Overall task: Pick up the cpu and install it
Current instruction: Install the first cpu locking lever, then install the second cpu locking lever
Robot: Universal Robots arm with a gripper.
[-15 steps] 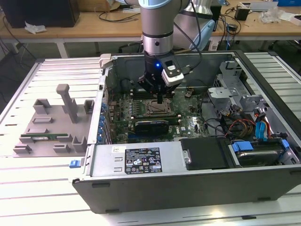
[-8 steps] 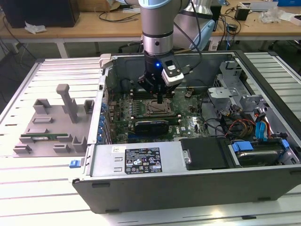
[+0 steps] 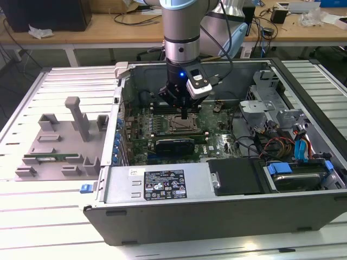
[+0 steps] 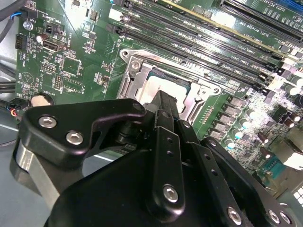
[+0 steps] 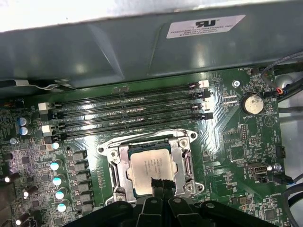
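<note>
The cpu point(image 5: 149, 165), a silver-grey square with a thin green rim, lies flat inside the metal socket frame point(image 5: 117, 165) on the green motherboard point(image 5: 227, 156). It also shows in the second wrist view as the cpu point(image 4: 163, 85) within the socket frame point(image 4: 135, 71). My gripper point(image 5: 160, 183) hangs right over one edge of the chip, its black fingers pressed together with nothing between them. In the second wrist view the gripper point(image 4: 163, 98) tip reaches the chip's edge; whether it touches is unclear. In the exterior view the gripper point(image 3: 186, 115) points down at the socket point(image 3: 183, 126) inside the open computer case point(image 3: 162, 187).
Black memory slots point(image 5: 128, 113) run beside the socket, near the case wall point(image 5: 142, 42). A drive cage point(image 3: 263, 105) and coloured cables point(image 3: 303, 149) fill the case's right. A grey fixture tray point(image 3: 59, 143) holding a green memory stick point(image 3: 46, 158) lies outside on the exterior view's left.
</note>
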